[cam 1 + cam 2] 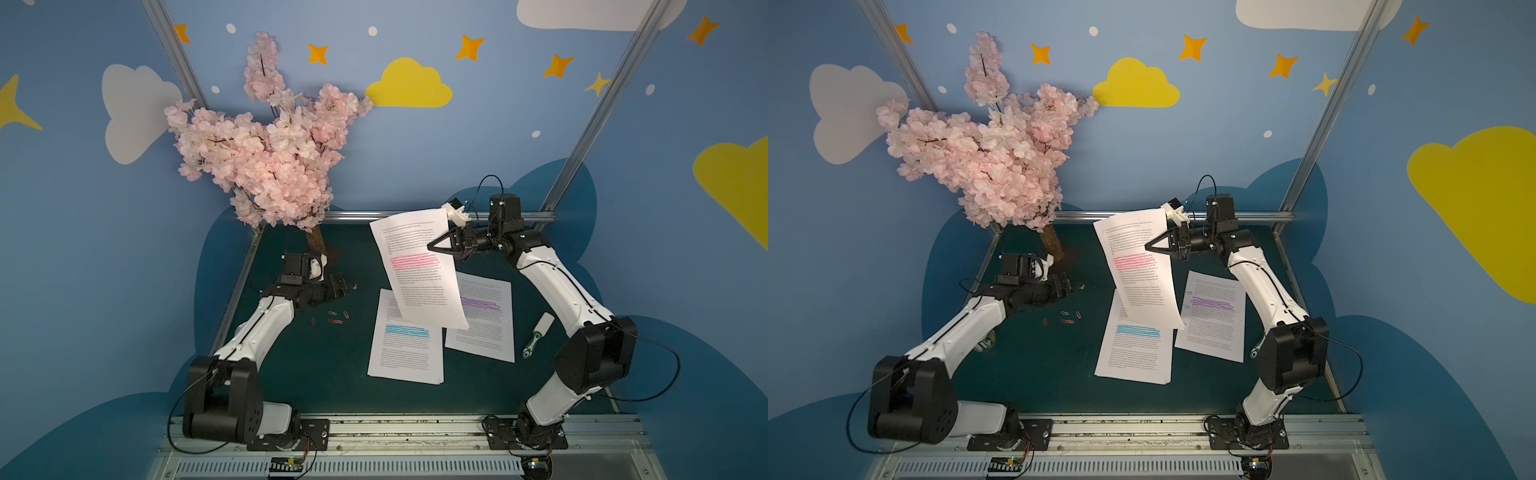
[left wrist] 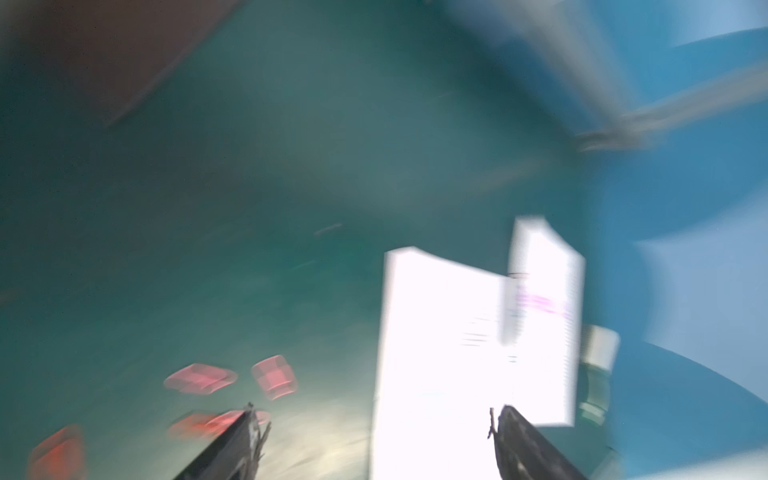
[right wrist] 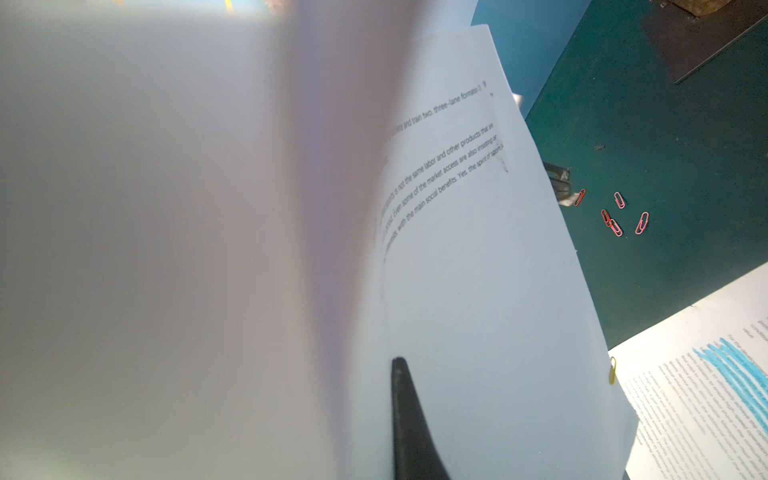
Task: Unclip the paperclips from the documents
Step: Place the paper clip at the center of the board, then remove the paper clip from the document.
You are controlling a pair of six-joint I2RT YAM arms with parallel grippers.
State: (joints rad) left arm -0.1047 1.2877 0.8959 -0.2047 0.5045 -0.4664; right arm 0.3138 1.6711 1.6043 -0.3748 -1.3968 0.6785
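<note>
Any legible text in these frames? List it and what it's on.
"not the same labor and other products that": held document, inner page, right wrist view.
"some of the market access are also": same page.
"the main social benefits. Yes": same page.
Print on blue-highlighted document and purple-highlighted document: too small to read.

My left wrist view is motion-smeared, the documents (image 2: pixel 440 353) blown white; my right wrist view's left half sits defocused.
</note>
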